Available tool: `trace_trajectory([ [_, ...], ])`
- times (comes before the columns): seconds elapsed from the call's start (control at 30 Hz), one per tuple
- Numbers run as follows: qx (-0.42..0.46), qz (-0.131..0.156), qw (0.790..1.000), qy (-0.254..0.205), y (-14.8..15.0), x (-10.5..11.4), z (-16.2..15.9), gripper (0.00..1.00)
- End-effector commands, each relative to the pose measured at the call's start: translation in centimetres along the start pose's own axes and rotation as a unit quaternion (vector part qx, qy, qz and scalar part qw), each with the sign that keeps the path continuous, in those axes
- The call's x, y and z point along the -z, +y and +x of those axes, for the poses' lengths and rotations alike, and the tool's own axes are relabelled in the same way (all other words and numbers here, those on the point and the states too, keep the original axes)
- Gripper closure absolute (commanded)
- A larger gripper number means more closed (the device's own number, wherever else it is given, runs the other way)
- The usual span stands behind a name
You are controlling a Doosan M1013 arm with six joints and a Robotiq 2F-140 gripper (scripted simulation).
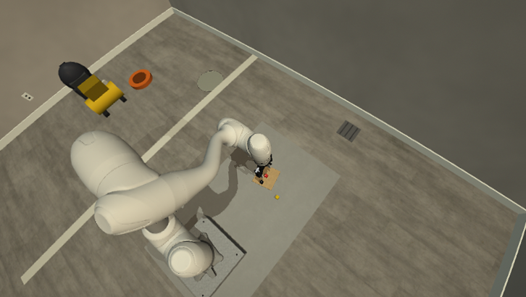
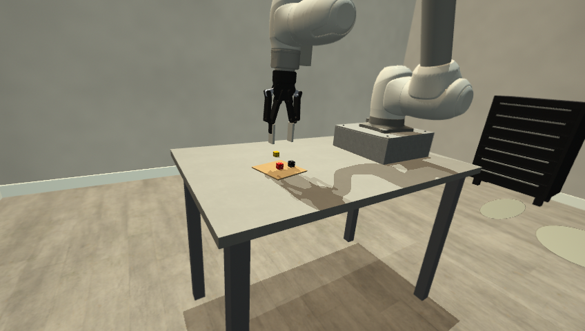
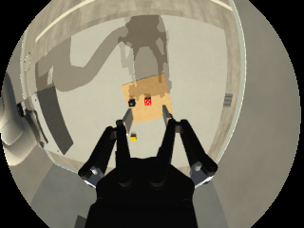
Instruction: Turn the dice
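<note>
A tan mat (image 2: 279, 170) lies flat on the table. A red die (image 2: 279, 165) and a black die (image 2: 291, 163) sit on it, apart from each other. A yellow die (image 2: 276, 154) sits on the bare table behind the mat. In the wrist view the mat (image 3: 147, 101) holds the red die (image 3: 148, 102) and the black die (image 3: 132, 103), and the yellow die (image 3: 133, 137) lies off it. My gripper (image 2: 281, 136) hangs well above the table, over the mat's far side, open and empty. The dice faces are too small to read.
The arm's grey base block (image 2: 382, 141) stands on the table's back right. A black slatted rack (image 2: 533, 147) stands on the floor to the right. The table's front edge (image 2: 328, 213) is some way in front of the mat.
</note>
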State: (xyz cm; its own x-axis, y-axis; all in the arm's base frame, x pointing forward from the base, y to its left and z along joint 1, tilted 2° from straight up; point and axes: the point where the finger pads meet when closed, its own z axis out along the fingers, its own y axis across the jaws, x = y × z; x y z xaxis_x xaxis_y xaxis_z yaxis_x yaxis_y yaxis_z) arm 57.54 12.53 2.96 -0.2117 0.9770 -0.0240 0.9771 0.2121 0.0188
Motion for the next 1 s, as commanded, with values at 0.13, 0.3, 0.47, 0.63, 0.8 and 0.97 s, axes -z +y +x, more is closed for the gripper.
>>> trace_trajectory([
  [0.13,0.0,0.0,1.0,0.0,0.0,0.0,0.0,0.0],
  [0.3,0.0,0.0,1.0,0.0,0.0,0.0,0.0,0.0],
  [0.47,0.0,0.0,1.0,0.0,0.0,0.0,0.0,0.0],
  [0.63,0.005,0.0,1.0,0.0,0.0,0.0,-0.1,0.0],
  [0.8,0.079,0.0,0.997,0.0,-0.6,-0.2,-1.5,0.0],
  [0.97,0.172,0.0,0.985,0.0,-1.3,-0.4,-3.3,0.0],
])
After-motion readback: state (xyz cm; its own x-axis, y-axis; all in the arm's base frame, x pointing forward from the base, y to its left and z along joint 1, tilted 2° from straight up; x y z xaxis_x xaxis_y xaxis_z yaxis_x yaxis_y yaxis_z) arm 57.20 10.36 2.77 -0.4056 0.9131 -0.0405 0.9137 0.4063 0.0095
